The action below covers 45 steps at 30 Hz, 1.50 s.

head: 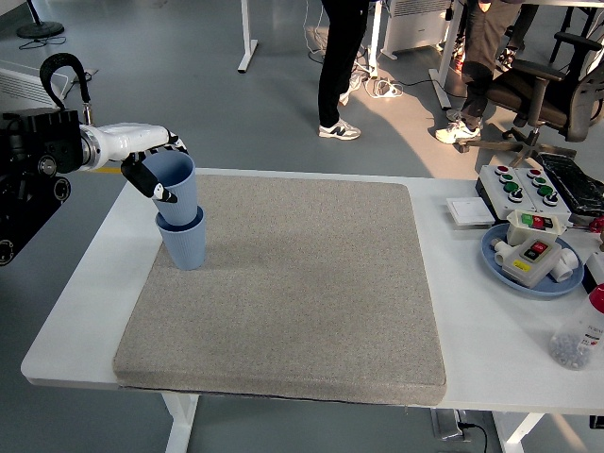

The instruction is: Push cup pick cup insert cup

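1. 1 hand is at work: the left hand [149, 170] comes in from the picture's left edge on a white and black arm, and its dark fingers [162, 194] are curled around the upper cup [176, 184], gripping its wall near the rim on the side facing the arm.
2. 2 blue cups are in play. The upper cup is held upright with a slight tilt, and its bottom sits inside the mouth of the lower cup [184, 242], so most of the upper cup's body still shows above the lower rim.
3. The lower cup stands upright on the grey mat [302, 293], near the mat's far left corner.
4. The mat covers most of the white table [491, 349], leaving bare strips along the left and right sides.
5. At the table's right end a blue plate [500, 264] carries a white control box [533, 247] with red, green and yellow buttons.
6. Behind the plate lies a flat white pad [469, 210], and beside that a grey panel of buttons [527, 184] with red and green caps.
7. At the right edge near the front stands a clear bottle [580, 340] with small dark bits at its bottom.
8. Beyond the table, 2 people's legs [338, 66] in dark trousers and sneakers stand on the grey floor, well apart from the cups; a black office chair [552, 90] is at the upper right.
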Motion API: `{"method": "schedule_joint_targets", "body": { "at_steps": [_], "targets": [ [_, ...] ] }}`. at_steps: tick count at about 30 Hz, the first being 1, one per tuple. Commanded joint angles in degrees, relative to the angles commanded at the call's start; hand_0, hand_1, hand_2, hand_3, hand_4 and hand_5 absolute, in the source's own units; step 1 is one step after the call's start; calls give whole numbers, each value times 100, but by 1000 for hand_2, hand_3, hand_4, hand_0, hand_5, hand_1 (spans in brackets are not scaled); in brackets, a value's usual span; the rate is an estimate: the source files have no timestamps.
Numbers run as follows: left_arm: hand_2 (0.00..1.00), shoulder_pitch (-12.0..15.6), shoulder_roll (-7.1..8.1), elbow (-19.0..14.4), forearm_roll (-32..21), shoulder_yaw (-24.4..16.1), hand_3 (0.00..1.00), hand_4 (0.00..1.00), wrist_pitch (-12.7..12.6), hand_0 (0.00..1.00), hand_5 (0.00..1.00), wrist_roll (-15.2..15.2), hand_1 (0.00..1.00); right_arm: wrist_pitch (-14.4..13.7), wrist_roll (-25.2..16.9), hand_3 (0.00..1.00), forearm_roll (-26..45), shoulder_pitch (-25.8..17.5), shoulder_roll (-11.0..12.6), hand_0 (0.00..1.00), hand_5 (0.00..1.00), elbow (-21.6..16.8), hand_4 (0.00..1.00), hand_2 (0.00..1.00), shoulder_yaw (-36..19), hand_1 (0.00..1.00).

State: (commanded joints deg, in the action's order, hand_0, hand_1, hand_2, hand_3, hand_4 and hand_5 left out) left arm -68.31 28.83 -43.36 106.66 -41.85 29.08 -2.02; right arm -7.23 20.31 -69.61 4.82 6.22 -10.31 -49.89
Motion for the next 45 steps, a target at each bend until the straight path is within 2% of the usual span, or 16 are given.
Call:
{"method": "schedule_joint_targets", "body": {
  "at_steps": [7,8,13,14,19,20,25,26,31,36,37,38,40,43,44,45],
  "targets": [
    [476,-9,-36,196,-116,346,453,526,-233,536,2,-164,498,8,-6,617,-32,11,8,529,734,0,183,614,-1,547],
    [500,-6,-40,207,-123,362,528,739,-250,412,133,-175,506,8,-6,617,-33,11,8,529,734,0,183,614,-1,547],
    [500,19,-70,291,-113,467,528,739,-390,412,133,-248,506,10,-8,617,-42,18,9,529,734,0,183,614,8,547],
    [820,25,-74,307,-95,476,837,909,-426,583,342,-272,751,9,-8,617,-44,19,9,529,734,0,183,614,7,547],
    [820,70,-91,373,53,531,837,909,-651,583,342,-413,751,12,-8,617,-54,20,10,529,734,0,183,614,2,547],
    [998,83,-95,385,61,541,998,988,-690,893,407,-423,945,11,-8,617,-57,22,10,529,733,0,183,614,3,547],
    [998,138,-112,458,4,581,998,988,-918,893,407,-443,945,15,-9,617,-77,28,10,529,733,0,183,614,-6,547],
    [998,144,-113,465,-8,586,998,998,-961,988,427,-445,998,13,-10,617,-76,28,10,529,733,0,182,614,-5,547],
    [998,159,-109,526,-133,592,998,998,-1306,988,427,-455,998,13,-13,617,-92,34,12,529,733,0,182,614,-17,547],
    [998,221,-82,482,-207,498,998,998,-1520,998,461,-435,998,12,-15,617,-89,34,12,529,734,0,183,612,-20,547],
    [998,245,-75,458,-237,475,998,998,-1610,998,461,-433,998,11,-16,617,-89,33,12,529,734,0,183,612,-21,547],
    [998,295,-67,406,-315,418,998,998,-1736,998,598,-412,998,10,-17,616,-87,33,12,529,734,0,183,614,-23,547],
    [998,346,-60,353,-438,358,998,998,-2047,998,598,-387,998,9,-18,616,-84,32,12,529,734,0,183,614,-24,547],
    [998,641,-9,-63,-1080,-60,998,998,-2683,998,598,-259,998,8,-21,616,-82,29,11,529,734,0,183,614,-31,547],
    [959,710,-3,-151,-1226,-147,891,806,-2826,903,743,-225,891,6,-24,617,-80,25,11,529,734,0,183,613,-33,547],
    [959,935,-3,-412,-1486,-408,891,806,-3076,903,743,-176,891,2,-26,617,-81,17,11,529,734,0,183,613,-45,547]
  ]
}}
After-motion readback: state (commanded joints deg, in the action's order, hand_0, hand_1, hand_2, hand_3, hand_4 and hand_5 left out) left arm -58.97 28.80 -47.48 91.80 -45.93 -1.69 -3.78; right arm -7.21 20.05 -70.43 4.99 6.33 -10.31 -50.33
